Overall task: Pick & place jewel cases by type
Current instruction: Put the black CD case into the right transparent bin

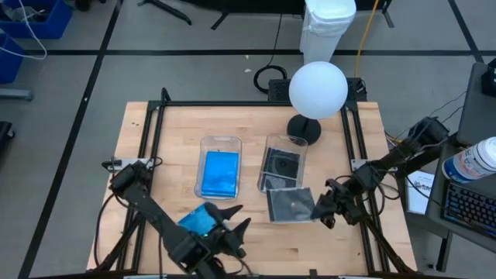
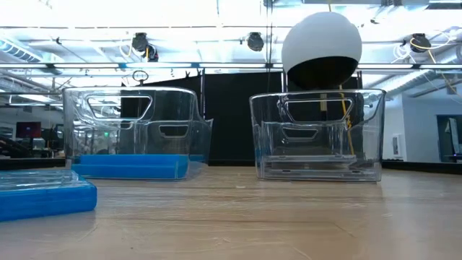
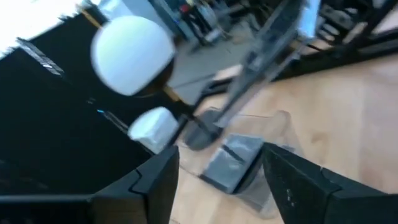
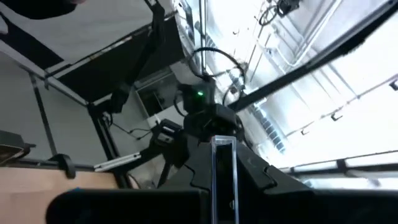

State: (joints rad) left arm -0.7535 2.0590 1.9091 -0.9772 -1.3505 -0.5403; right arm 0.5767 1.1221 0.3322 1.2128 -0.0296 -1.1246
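Note:
A clear bin (image 1: 221, 167) holds bright blue jewel cases (image 2: 130, 166) lying flat on its floor. The bin beside it (image 1: 283, 163) holds clear/dark cases (image 3: 233, 162). One blue case (image 1: 198, 219) lies flat on the table near the near edge, under my left arm, and also shows in the low view (image 2: 43, 196). My left gripper (image 1: 236, 218) is open just right of it and touches nothing; its wrist view (image 3: 217, 186) looks toward the clear-case bin. My right gripper (image 1: 319, 208) is shut on a clear/dark case (image 1: 291, 205) in front of that bin. My right gripper pinches the clear/dark case between its two fingers at the case's right edge (image 1: 310, 206), coming roughly level from the table's right. From above the case shows as a full square, lying about flat. In the wrist view its thin clear edge (image 4: 222, 158) stands between the fingers.
A lamp with a white globe (image 1: 318, 89) and a black base (image 1: 304, 128) stands behind the right bin. A black frame (image 1: 159, 116) runs around the tabletop. Bare wood lies left of the blue bin and along the near edge.

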